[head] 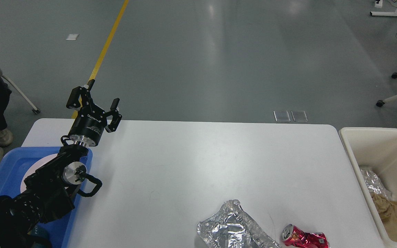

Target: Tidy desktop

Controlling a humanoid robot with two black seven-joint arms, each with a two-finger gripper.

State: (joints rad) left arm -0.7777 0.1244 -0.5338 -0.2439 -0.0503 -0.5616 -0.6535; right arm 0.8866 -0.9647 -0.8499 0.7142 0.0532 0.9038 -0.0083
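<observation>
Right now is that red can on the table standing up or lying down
Lying down. The red can rests on its side on the desktop, crushed, its silver top facing left, beside the crumpled foil.

Lab or workshop: grey floor (219, 62) with yellow line (107, 44).

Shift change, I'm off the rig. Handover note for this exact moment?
Left tool: open, empty, raised over the far left of the desktop.
Right tool: not in view.
On the desktop, near edge: crumpled foil and a crushed red can, side by side.
Cream bin at the right already holds foil and brown paper.
Blue tray at the left holds a white plate.
Left: likely foil and can go into the bin.
</observation>
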